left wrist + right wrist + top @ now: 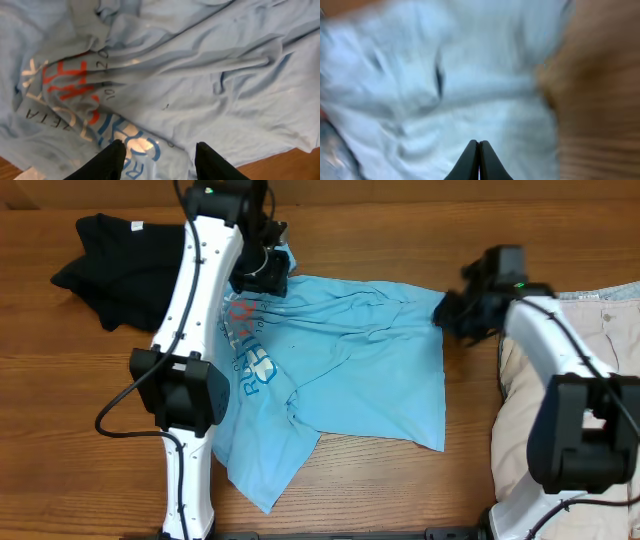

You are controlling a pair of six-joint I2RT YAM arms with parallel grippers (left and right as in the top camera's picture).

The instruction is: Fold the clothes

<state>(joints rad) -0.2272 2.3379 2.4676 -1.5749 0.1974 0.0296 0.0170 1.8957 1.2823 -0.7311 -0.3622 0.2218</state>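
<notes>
Three garments: a crumpled black garment (110, 260) at ten o'clock, a light blue lettered cotton T-shirt (360, 360) central, beige shorts (612, 315) at three. The left gripper (160, 150) is spread above the shirt's eleven o'clock. The right gripper (479, 144), at one o'clock, is pressed together with nothing visible between. Probably flattening; next, pinch both top corners.

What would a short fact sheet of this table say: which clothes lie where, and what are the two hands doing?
Table: brown wood
Blue T-shirt: spread out and wrinkled in the middle, lettering facing up
Black garment: bunched at the far left
Beige shorts: at the right edge
Left hand: open, over the shirt's lettering
Right hand: shut, at the shirt's right edge; whether it pinches cloth is unclear
</notes>
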